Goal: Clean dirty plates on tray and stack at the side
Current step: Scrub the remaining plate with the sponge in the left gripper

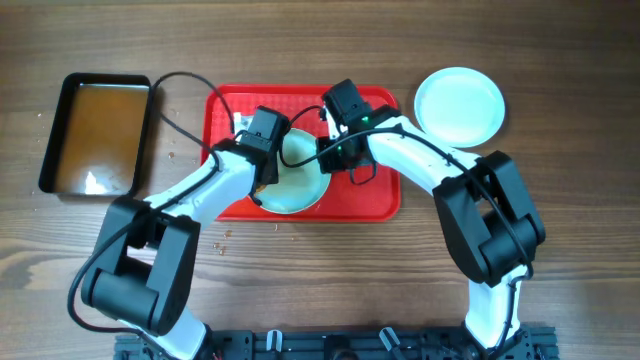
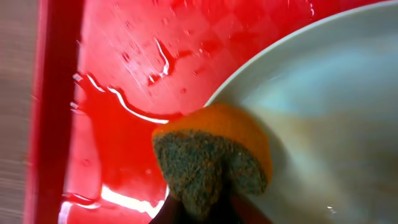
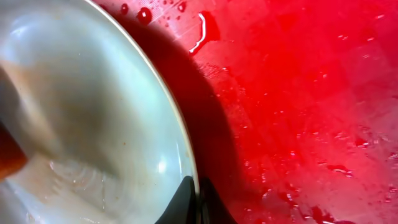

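Note:
A pale plate (image 1: 297,180) is tilted up on the wet red tray (image 1: 375,195). My right gripper (image 1: 326,150) is shut on its rim; in the right wrist view the black fingers (image 3: 196,200) pinch the plate's edge (image 3: 81,106) above the tray (image 3: 298,112). My left gripper (image 1: 265,165) is shut on an orange sponge with a green scouring face (image 2: 208,163), which presses on the plate's edge (image 2: 323,106) over the tray (image 2: 124,68). The sponge's corner shows in the right wrist view (image 3: 9,155). A white plate (image 1: 459,105) lies on the table to the right of the tray. No other plate shows.
A black pan of brownish water (image 1: 97,135) stands at the far left on the wooden table. A black cable (image 1: 180,90) loops between the pan and the tray. Water drops and streaks lie on the tray floor (image 2: 118,99).

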`<move>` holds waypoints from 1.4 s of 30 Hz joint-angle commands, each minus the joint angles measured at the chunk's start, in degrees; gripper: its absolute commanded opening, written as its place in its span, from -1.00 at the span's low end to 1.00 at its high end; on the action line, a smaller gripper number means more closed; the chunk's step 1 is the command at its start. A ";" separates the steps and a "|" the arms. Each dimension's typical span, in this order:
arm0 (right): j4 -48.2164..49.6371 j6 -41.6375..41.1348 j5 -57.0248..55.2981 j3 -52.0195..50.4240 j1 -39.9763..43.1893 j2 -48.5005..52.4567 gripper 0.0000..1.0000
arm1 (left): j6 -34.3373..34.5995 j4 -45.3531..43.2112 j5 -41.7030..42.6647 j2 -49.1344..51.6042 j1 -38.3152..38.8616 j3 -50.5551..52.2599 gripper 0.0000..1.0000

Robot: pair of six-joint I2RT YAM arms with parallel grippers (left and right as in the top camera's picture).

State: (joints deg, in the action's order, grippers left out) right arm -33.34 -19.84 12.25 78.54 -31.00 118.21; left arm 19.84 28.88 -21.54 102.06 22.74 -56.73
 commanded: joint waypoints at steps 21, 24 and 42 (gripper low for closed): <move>-0.85 -0.07 -3.43 -0.28 0.63 2.34 -0.91 | 11.10 -6.99 24.96 1.14 -2.25 0.50 -0.92; -0.87 -0.07 -3.43 -0.28 0.63 2.34 -0.91 | 10.23 -2.54 23.30 2.86 -2.32 0.50 -0.92; -0.90 -0.07 -3.43 -0.28 0.63 2.34 -0.91 | 5.92 -4.70 -8.94 -4.63 -2.40 0.48 -0.92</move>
State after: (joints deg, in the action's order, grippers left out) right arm -33.50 -19.86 12.71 78.52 -30.94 118.30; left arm 19.97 26.96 -26.24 99.83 21.04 -56.93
